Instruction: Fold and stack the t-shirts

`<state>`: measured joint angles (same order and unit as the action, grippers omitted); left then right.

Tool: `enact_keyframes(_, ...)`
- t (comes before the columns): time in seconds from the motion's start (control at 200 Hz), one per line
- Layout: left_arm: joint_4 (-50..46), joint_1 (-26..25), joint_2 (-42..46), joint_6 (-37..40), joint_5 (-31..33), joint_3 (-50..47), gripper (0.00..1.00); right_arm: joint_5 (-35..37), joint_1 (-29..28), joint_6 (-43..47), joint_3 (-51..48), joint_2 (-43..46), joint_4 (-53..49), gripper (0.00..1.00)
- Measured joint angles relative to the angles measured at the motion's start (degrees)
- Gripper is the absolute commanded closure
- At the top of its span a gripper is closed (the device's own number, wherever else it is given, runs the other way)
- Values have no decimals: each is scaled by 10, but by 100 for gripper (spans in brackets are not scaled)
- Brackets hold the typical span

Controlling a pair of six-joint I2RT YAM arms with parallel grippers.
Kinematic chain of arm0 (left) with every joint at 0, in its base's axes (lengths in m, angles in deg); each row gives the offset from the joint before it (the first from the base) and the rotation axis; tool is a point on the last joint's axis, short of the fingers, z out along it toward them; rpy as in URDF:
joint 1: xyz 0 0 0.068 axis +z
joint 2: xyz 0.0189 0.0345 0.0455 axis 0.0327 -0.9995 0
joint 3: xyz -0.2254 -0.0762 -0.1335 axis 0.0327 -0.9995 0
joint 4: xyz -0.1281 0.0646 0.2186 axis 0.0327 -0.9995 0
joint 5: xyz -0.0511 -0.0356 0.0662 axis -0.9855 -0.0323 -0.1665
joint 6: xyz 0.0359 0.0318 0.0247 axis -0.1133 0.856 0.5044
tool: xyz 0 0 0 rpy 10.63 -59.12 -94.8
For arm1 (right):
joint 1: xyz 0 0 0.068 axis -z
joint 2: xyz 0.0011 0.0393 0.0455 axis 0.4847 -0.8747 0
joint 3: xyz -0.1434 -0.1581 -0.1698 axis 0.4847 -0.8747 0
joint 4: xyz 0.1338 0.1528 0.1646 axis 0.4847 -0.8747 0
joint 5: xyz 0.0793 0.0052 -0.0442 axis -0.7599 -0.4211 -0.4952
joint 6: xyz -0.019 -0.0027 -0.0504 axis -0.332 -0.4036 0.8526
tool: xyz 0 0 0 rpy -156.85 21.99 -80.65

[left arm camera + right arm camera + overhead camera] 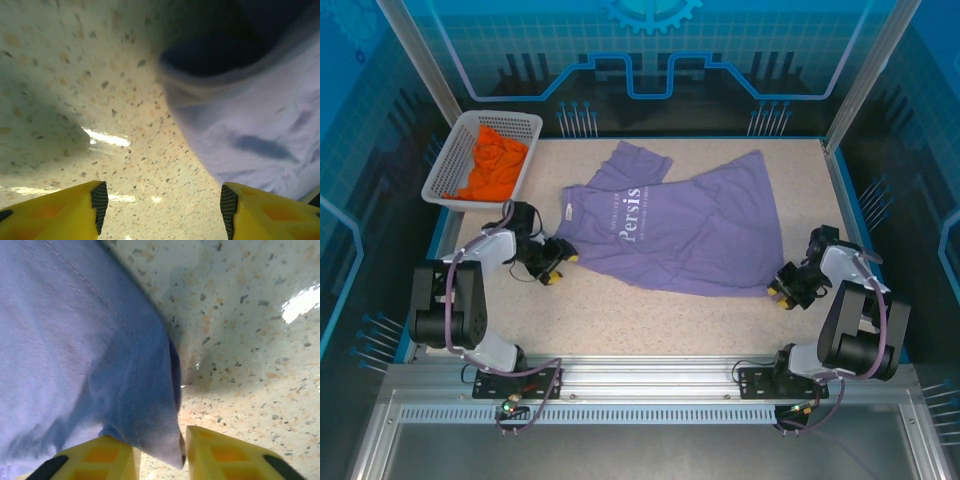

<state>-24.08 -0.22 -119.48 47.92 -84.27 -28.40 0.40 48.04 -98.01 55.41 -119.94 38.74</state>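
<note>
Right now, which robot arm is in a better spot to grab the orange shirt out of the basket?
Left. The orange shirt sits in the white basket at the far left, just beyond the left gripper. The right gripper is on the other side, at the hem of the purple shirt.

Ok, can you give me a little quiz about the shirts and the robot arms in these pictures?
1. True or false: the bright orange cloth t-shirt lies crumpled inside the white plastic mesh basket.
2. What colour is the lettering on the lavender-purple cloth t-shirt spread on the speckled table? A) white B) black C) yellow
3. Fill in the gap: the left gripper is ____ (open or shut), with bare table between its yellow fingers.

Key: 1 true; 2 A; 3 open.
</note>
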Motion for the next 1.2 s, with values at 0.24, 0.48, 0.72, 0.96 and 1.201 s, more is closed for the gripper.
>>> enact_keyframes(0.24, 79, -71, -6, -43, -35, -7, 50, 41, -21, 2, 46, 43, -19, 44)
enact_keyframes(0.48, 118, -73, -56, -83, -19, -2, 65, 66, -189, -10, 92, 103, 10, 32)
enact_keyframes(0.72, 107, -76, -100, -96, 7, 51, 100, 37, -427, 5, 173, 3, 84, 39)
enact_keyframes(0.96, 34, -87, -107, -94, 38, 135, 100, 1, -586, 58, 383, -247, 87, 41)
enact_keyframes(1.201, -26, -101, -128, -111, 57, 233, 100, -33, -622, 87, 560, -414, 64, 44)
